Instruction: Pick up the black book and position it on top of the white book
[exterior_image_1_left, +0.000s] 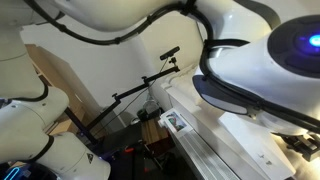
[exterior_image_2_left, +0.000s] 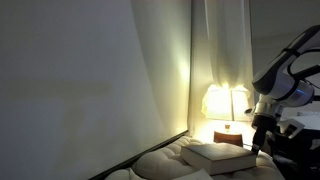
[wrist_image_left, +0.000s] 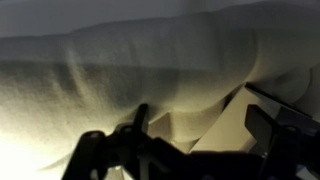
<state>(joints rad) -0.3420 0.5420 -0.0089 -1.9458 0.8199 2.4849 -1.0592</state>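
In an exterior view a pale book (exterior_image_2_left: 220, 153) lies flat on the bed (exterior_image_2_left: 160, 163), low and right of the frame's centre, in front of a glowing lamp (exterior_image_2_left: 225, 100). It reads as a thick slab. Its long axis runs roughly left to right across the picture, the near end angling toward the lower left. In the dim light its exact cover colour is hard to read.

The gripper (exterior_image_2_left: 262, 140) hangs just beside the book's right end; whether it touches I cannot tell. In the wrist view the fingers (wrist_image_left: 140, 122) stand wide apart along the bottom edge over quilted bedding (wrist_image_left: 120, 70), holding nothing.
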